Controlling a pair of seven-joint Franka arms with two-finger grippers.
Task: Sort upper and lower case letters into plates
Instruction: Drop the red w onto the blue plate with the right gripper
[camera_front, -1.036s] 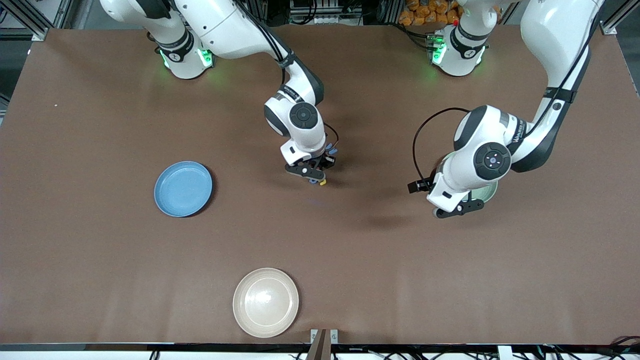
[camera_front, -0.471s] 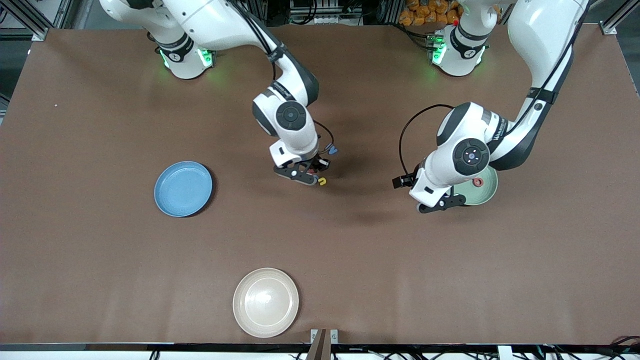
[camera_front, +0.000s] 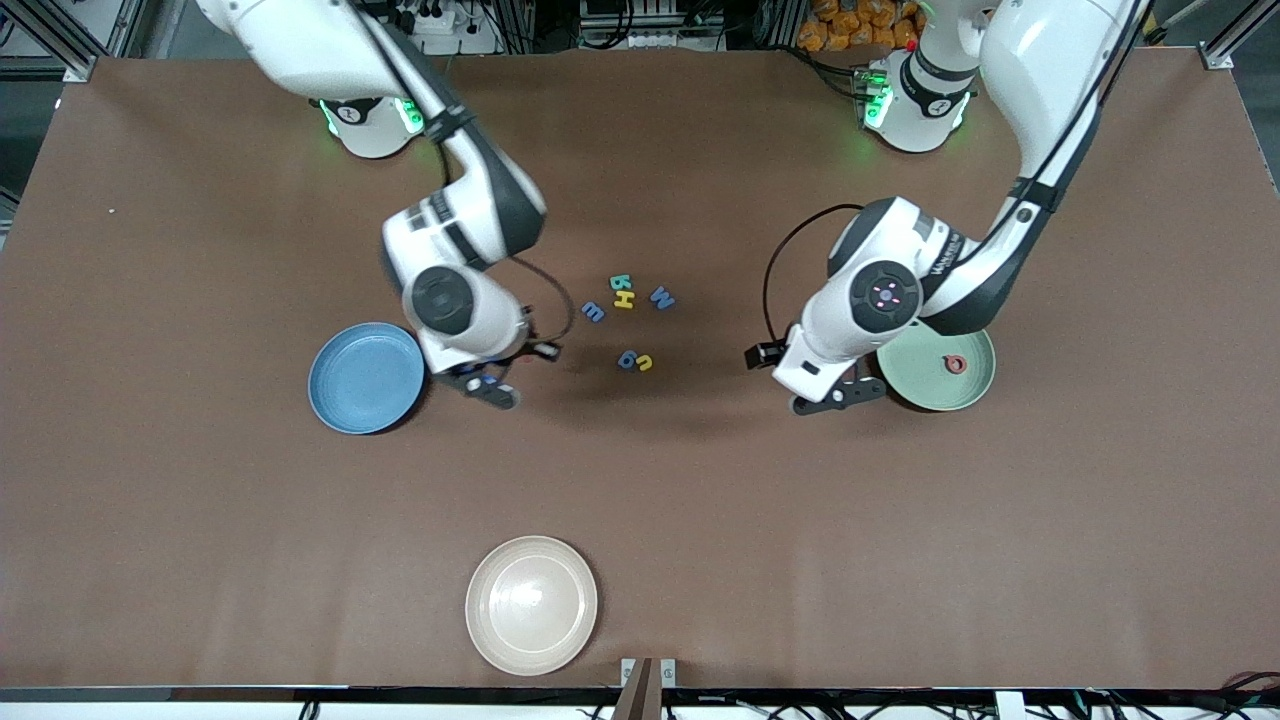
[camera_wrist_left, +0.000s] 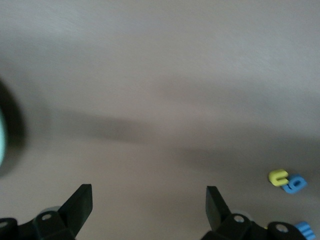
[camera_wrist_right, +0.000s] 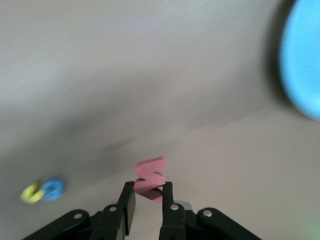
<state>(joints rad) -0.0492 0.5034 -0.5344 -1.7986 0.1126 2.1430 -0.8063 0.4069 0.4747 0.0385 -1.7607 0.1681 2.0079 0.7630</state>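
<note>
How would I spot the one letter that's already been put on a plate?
Find the mint plate at the left arm's end of the table, partly under that arm. The red-pink letter lies in it near the middle, alone. The other loose letters lie on the bare table toward the middle, off any plate.

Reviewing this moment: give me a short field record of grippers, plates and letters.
right gripper: shut on a pink letter, over the table beside the blue plate
left gripper: open, holding nothing, over the table beside the mint green plate
blue plate: no letters visible in it
mint green plate: one red-pink letter in it
loose letters on table: six, between the two arms, including a yellow letter touching a blue letter
cream plate: nearest the front camera
</note>
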